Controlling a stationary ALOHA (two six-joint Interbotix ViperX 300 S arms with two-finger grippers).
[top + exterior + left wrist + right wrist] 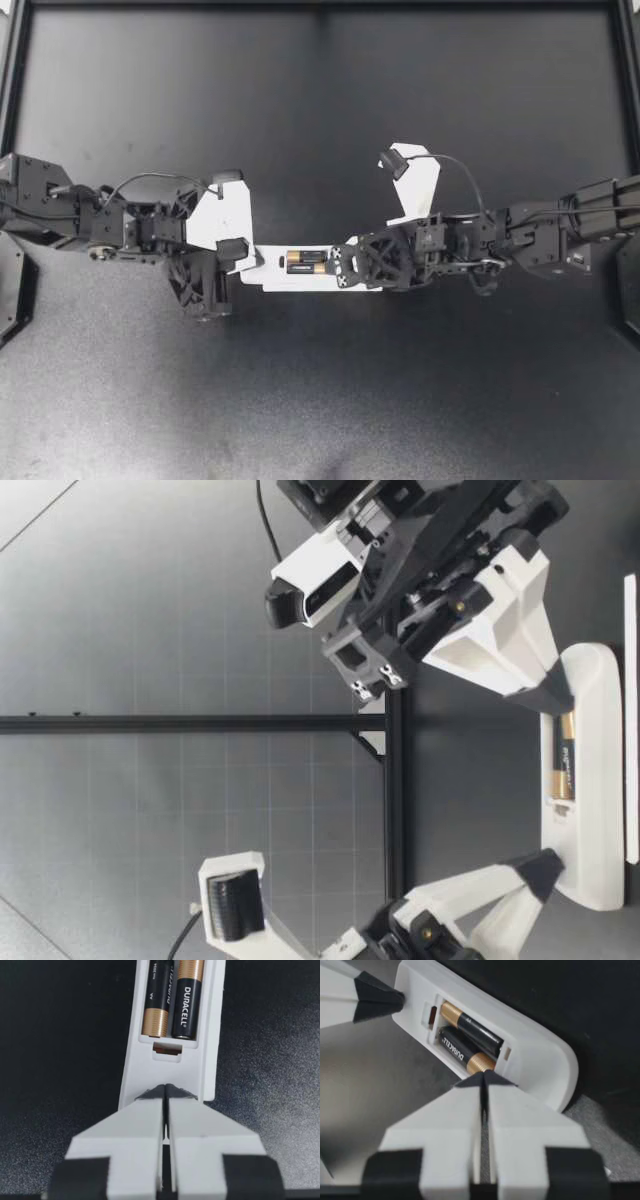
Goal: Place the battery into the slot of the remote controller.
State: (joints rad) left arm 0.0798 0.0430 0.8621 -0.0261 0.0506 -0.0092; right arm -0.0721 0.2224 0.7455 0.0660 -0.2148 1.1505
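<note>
Two batteries [305, 268] are lying side by side in the slot [167, 1049] of the remote controller [270, 278], their gold ends pointing opposite ways. The remote controller is resting flat near the middle of the table [320, 120], running lengthwise from left to right with the slot facing up.

We are touching its left end with the left gripper [243, 260]. The fingers are pressed together with nothing between them. In the left wrist view their tips are sitting on the white body just short of the slot.

We are holding the right gripper [345, 265] at the right end of the slot, its fingers likewise closed on nothing. In the right wrist view the tips are standing at the battery whose gold end is pointing right. We cannot tell whether they are touching it.

We are judging the insertion as done or very nearly so: no battery is showing outside the remote controller, and neither gripper is carrying one. In the low view the visible battery is lying level along the slot, but full seating is not clear. What is remaining, in our estimate, is at most a final press on that battery and then clearing both grippers
</note>
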